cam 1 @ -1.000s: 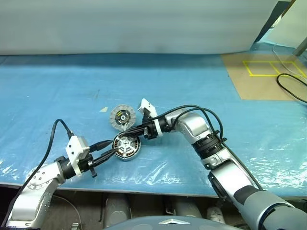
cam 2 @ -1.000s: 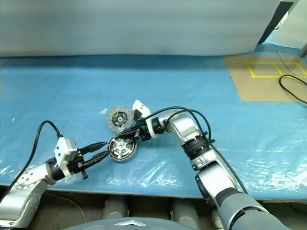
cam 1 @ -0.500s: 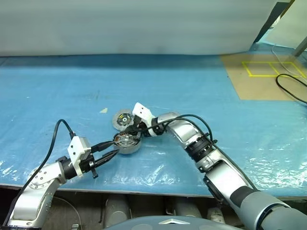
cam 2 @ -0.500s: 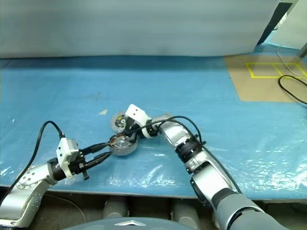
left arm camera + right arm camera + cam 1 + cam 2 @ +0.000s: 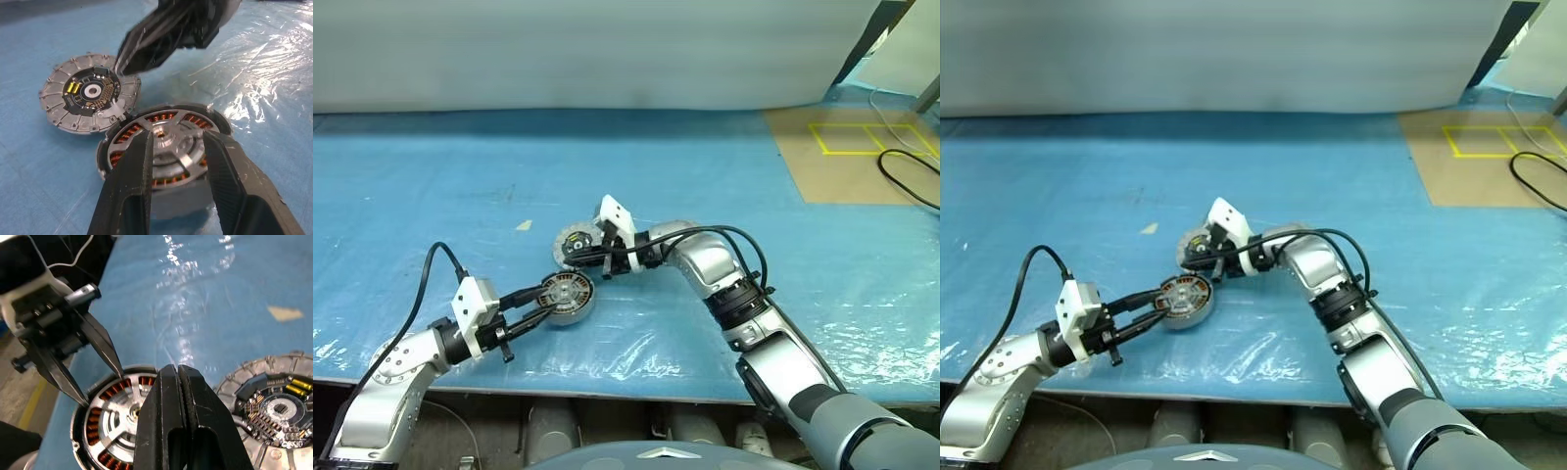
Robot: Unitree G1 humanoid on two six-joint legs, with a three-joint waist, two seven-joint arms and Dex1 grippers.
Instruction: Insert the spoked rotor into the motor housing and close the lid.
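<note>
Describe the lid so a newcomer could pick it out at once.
On the blue plastic-covered table, look near the front edge where the two claws meet. Two round metal parts lie side by side: the motor housing with the spoked rotor seated over copper windings, and beside it, farther from the robot, the lid. Only the lid has pale rim segments around a dark circuit board.

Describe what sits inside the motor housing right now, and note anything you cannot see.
Inside the motor housing sits the spoked rotor, with copper-coloured windings showing between its spokes. The left gripper hides the near part. The housing's floor is covered.
</note>
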